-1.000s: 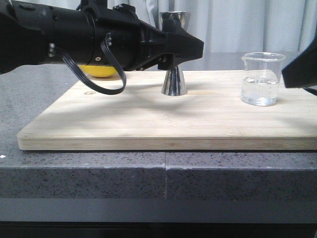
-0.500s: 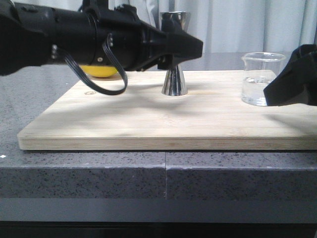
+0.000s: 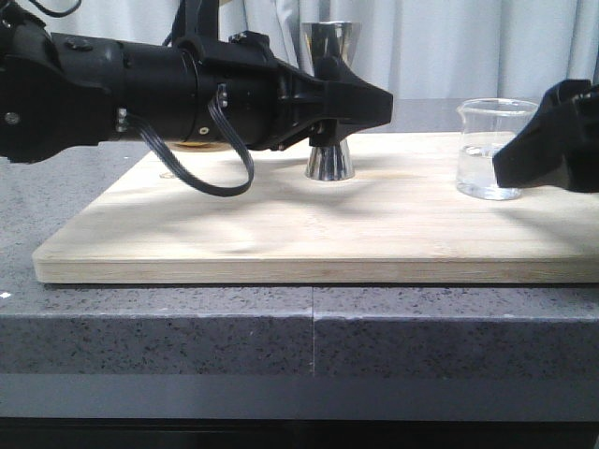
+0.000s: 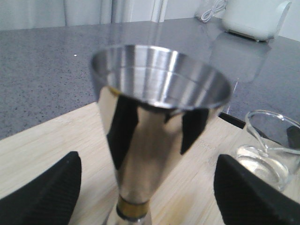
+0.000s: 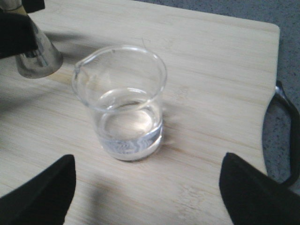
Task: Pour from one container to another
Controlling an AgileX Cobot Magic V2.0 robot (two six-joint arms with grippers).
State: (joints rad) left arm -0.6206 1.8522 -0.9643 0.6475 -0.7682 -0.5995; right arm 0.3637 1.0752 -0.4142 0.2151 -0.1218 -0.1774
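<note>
The right gripper (image 5: 146,187), its 2 fingers spread wide and empty, faces the beaker (image 5: 120,101), likely slick, fragile glass best clasped gently mid-wall above the water.

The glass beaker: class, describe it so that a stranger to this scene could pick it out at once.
Find the bamboo cutting board on the grey stone counter, then look to its right end. There stands a small clear glass beaker with a pouring lip and a little clear liquid inside. Unlike the shiny steel jigger at the board's middle, it is see-through, straight-walled and shorter.
</note>
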